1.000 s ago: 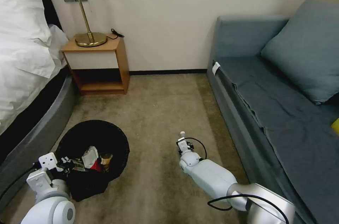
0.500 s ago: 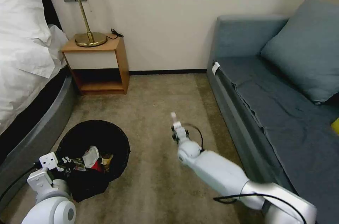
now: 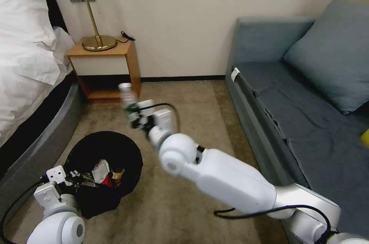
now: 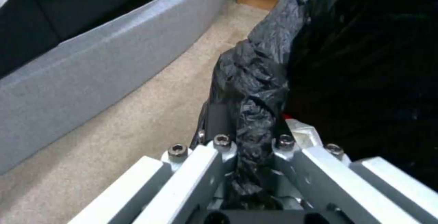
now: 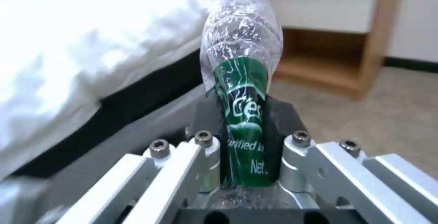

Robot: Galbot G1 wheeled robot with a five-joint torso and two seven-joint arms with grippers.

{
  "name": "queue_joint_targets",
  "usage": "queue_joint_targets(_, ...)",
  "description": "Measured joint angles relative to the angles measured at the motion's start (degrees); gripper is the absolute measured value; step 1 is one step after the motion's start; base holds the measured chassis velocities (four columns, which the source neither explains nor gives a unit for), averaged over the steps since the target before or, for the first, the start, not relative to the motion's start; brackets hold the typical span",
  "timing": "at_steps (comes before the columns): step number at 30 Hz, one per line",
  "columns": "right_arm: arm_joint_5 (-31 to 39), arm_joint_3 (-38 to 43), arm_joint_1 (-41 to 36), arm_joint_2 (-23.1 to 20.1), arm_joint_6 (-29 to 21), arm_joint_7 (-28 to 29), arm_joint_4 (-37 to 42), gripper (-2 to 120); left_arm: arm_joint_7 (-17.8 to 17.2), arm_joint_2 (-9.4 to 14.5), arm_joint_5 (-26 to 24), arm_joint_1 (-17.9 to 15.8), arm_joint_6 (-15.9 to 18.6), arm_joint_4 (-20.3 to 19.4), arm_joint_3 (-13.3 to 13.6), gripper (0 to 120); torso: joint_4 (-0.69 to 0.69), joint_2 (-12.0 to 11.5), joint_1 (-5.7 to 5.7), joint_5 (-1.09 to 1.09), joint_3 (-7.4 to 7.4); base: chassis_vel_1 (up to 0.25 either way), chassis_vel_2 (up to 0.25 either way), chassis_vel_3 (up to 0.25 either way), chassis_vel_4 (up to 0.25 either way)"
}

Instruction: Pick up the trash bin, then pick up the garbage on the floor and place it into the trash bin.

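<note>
The clear plastic bottle (image 3: pixel 127 96) with the green label is clamped between the fingers of the right gripper (image 3: pixel 134 117), which is held in the air above the carpet (image 3: pixel 180 113), at about 1 o'clock from the trash bin (image 3: pixel 103 148) in the head view. In the right wrist view the bottle (image 5: pixel 241 80) is seen pinched at its labelled part by the black pads (image 5: pixel 280 121) of the right gripper (image 5: pixel 242 138), its crinkled neck pointing away from the wrist towards the wooden nightstand (image 5: pixel 328 36) and the white bedding (image 5: pixel 91 46).

The trash bin stands low on the carpet at roughly 8 o'clock in the head view, beside the grey bed base (image 3: pixel 34 151). It is lined with a crinkled black plastic bag (image 4: pixel 255 77), and litter is seen inside it: a red-and-white packet (image 3: pixel 100 171) and a brownish piece (image 3: pixel 116 175) just beside it (other pieces cannot be made out clearly). The left gripper (image 3: pixel 73 178) is closed on the near rim of the bin, at about 7 o'clock of its opening; in the left wrist view the bag-covered rim is gripped between the fingers of the left gripper (image 4: pixel 248 142), with the carpet (image 4: pixel 137 114) and the bed base (image 4: pixel 105 63) beyond.

A brass lamp (image 3: pixel 92 25) is set on the nightstand (image 3: pixel 107 71) at 11 o'clock, and a blue-grey sofa (image 3: pixel 307 113) with a cushion (image 3: pixel 330 55) is placed at 3 o'clock.
</note>
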Motion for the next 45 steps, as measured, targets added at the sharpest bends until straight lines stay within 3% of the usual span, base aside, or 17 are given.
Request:
queue_joint_targets(10,-4.35,-12.75,-1.48,0.77,1.59,0.02,-4.48,14,-0.37,-0.38,-0.96,-0.21,0.76,-1.11,0.37,2,0.00,0.00,0.00,0.00,0.00,0.000,0.000,0.000,0.000)
queue_joint_targets(16,-6.80,-14.80,-1.46,1.31,2.36,0.05,-7.75,16,-0.54,-0.58,-1.40,0.21,1.03,-2.46,0.57,2,0.00,0.00,0.00,0.01,0.00,0.000,0.000,0.000,0.000)
queue_joint_targets(20,-9.14,-14.67,-1.73,0.88,2.82,-0.16,-8.56,36,-0.60,-0.48,-1.70,0.44,1.14,-2.92,0.52,2,0.00,-0.01,0.00,0.01,0.00,0.000,0.000,0.000,0.000)
queue_joint_targets(25,-9.35,-13.59,-1.79,0.21,2.81,-0.20,-7.90,48,-0.62,-0.40,-1.93,0.38,1.25,-3.09,0.52,2,0.00,-0.01,0.00,0.02,0.00,0.000,0.000,0.000,0.000)
queue_joint_targets(28,-9.35,-12.87,-1.61,-0.42,2.59,-0.19,-7.03,64,-0.68,-0.39,-1.96,0.37,1.33,-3.13,0.58,2,0.00,-0.01,0.00,0.01,0.00,0.000,0.000,0.000,0.000)
queue_joint_targets(34,-9.28,-12.24,-1.50,-0.73,2.29,-0.04,-5.99,82,-0.98,-0.41,-2.48,0.45,1.37,-3.26,0.61,2,0.00,-0.01,0.00,0.01,0.00,0.000,0.000,0.000,0.000)
queue_joint_targets(38,-9.51,-10.00,-1.51,-0.67,2.28,0.26,-4.72,98,-4.32,-0.41,-8.38,0.44,2.69,-3.40,0.62,2,0.00,-0.01,0.00,0.01,0.00,0.000,0.000,0.000,0.000)
queue_joint_targets(45,-9.36,-6.45,-0.66,-1.58,2.15,0.48,-2.54,100,-10.32,-0.35,-16.00,0.04,4.22,-2.43,0.56,2,0.00,-0.01,0.00,0.01,0.00,0.000,0.000,0.000,0.000)
